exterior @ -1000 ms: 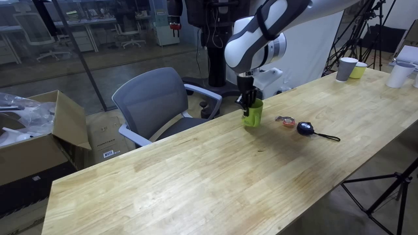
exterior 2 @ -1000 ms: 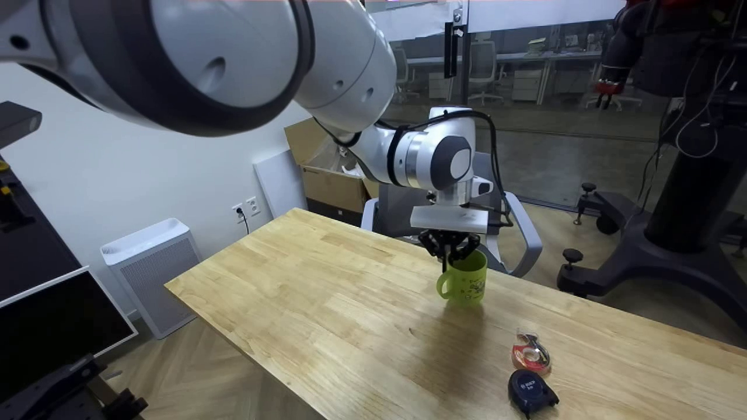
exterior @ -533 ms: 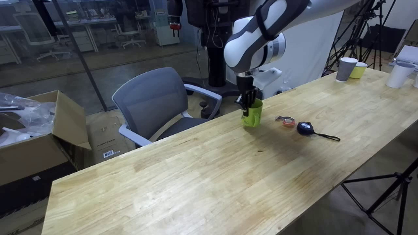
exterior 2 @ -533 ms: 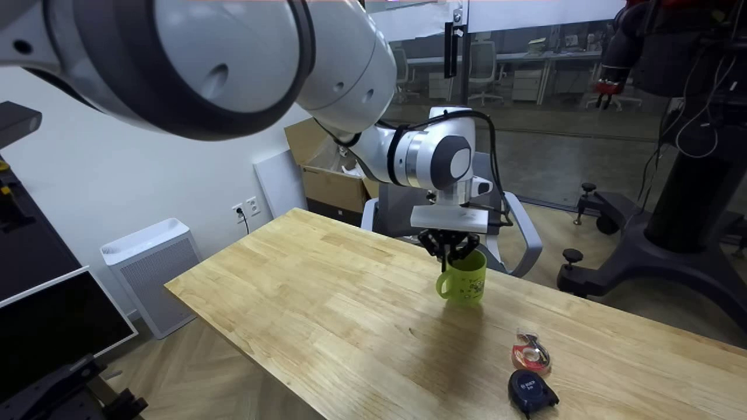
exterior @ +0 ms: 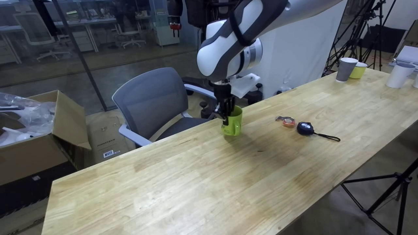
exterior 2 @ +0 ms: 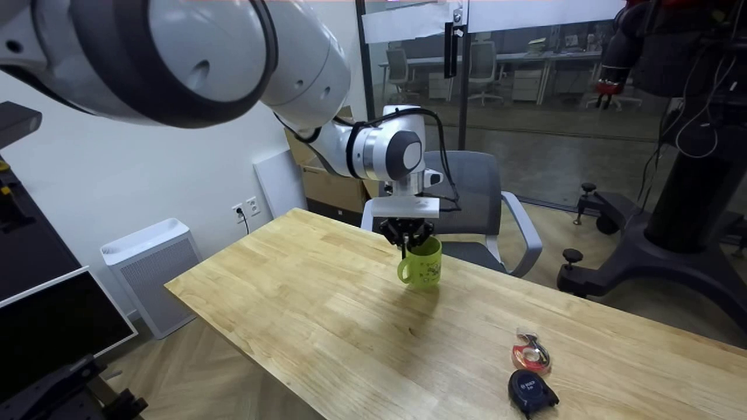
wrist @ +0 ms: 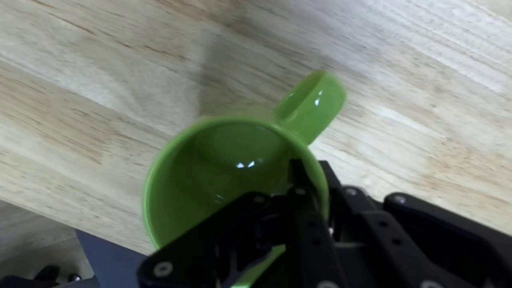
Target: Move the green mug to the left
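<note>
The bright lime-green mug [exterior: 236,121] is upright near the long table edge on the chair side, and also shows in an exterior view [exterior 2: 427,267]. My gripper [exterior: 226,122] is shut on its wall, one finger inside and one outside. In the wrist view the rim of the mug [wrist: 236,146] runs between the fingertips of the gripper [wrist: 313,170], close beside the handle. The handle points away from the chair. The mug's base is at or just above the table; I cannot tell which.
On the wooden table [exterior: 169,182] lie a red tape dispenser [exterior: 288,122] and a dark tape measure with a strap [exterior: 305,128]. A grey cup [exterior: 346,70], a yellow-green cup [exterior: 358,70] and a white cup [exterior: 399,75] stand farther off. A grey chair [exterior 2: 467,192] touches the table's side.
The gripper and mug have moved together along the table toward the left in both exterior views, away from the tape dispenser, mostly within the last half second. The grip looks the same.
</note>
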Controlling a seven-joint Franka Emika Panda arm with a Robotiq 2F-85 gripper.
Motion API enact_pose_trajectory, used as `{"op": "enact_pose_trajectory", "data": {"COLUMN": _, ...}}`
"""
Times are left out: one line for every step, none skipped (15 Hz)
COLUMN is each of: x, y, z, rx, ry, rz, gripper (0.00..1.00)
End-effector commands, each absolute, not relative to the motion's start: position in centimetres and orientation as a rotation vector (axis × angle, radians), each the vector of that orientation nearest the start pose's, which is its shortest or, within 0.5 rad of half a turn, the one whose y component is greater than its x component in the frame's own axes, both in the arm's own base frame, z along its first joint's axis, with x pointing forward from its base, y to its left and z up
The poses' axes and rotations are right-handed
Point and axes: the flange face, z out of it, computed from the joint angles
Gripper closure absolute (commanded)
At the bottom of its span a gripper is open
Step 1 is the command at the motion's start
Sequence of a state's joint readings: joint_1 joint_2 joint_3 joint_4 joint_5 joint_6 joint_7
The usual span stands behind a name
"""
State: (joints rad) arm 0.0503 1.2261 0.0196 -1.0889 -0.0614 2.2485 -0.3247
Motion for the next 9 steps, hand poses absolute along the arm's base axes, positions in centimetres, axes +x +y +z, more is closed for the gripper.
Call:
{"op": "enact_pose_trajectory", "data": {"x": 73.5, "y": 7.0, "z": 5.8, "rx": -3.081, "ry": -0.698, "rz": 0.136, "gripper": 0.97}}
{"op": "enact_pose_trajectory", "data": {"x": 73.3, "y": 7.6, "z": 5.6, "rx": -3.078, "ry": -0.71, "rz": 0.145, "gripper": 0.97}}
{"op": "enact_pose_trajectory", "data": {"x": 73.1, "y": 7.9, "z": 5.4, "rx": -3.076, "ry": -0.719, "rz": 0.152, "gripper": 0.97}}
{"op": "enact_pose_trajectory", "data": {"x": 72.9, "y": 8.2, "z": 5.1, "rx": -3.075, "ry": -0.726, "rz": 0.16, "gripper": 0.97}}
{"op": "enact_pose_trajectory", "data": {"x": 72.7, "y": 8.4, "z": 4.9, "rx": -3.076, "ry": -0.731, "rz": 0.165, "gripper": 0.97}}
{"op": "enact_pose_trajectory", "data": {"x": 72.5, "y": 8.4, "z": 4.6, "rx": -3.075, "ry": -0.733, "rz": 0.174, "gripper": 0.97}}
{"op": "enact_pose_trajectory", "data": {"x": 72.5, "y": 8.5, "z": 4.2, "rx": -3.077, "ry": -0.734, "rz": 0.18, "gripper": 0.97}}
{"op": "enact_pose_trajectory", "data": {"x": 72.3, "y": 8.4, "z": 4.1, "rx": -3.079, "ry": -0.736, "rz": 0.182, "gripper": 0.97}}
{"op": "enact_pose_trajectory", "data": {"x": 72.2, "y": 8.3, "z": 3.8, "rx": -3.083, "ry": -0.731, "rz": 0.184, "gripper": 0.97}}
